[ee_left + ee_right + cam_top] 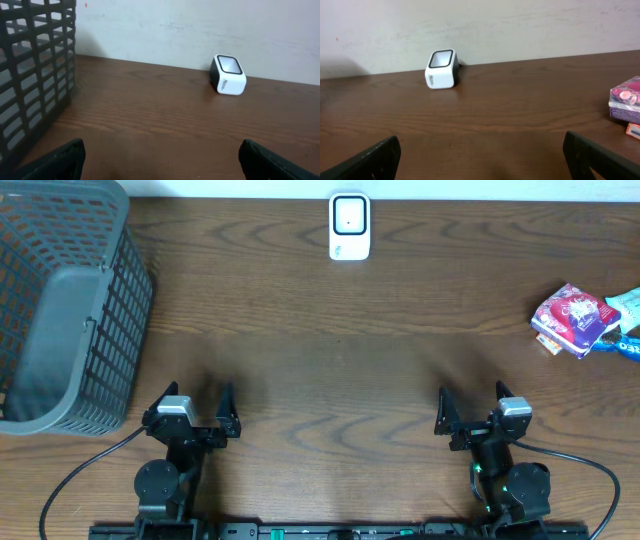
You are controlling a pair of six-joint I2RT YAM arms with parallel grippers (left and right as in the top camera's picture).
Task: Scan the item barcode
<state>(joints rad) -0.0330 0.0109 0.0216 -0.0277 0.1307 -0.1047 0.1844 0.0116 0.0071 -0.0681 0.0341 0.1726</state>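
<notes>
Overhead view: the barcode scanner [349, 226] is set at the table's far edge against the wall, its window turned toward the arms so that a code can be shown to it. Well right of the scanner, the pink snack packet [572, 319] is left untouched among other packets. Left of the scanner a grey mesh basket [60, 310] is placed, probably for scanned goods. Nearer than the scanner, the left gripper [196, 410] and right gripper [470, 411] are spread wide, nothing held.
</notes>
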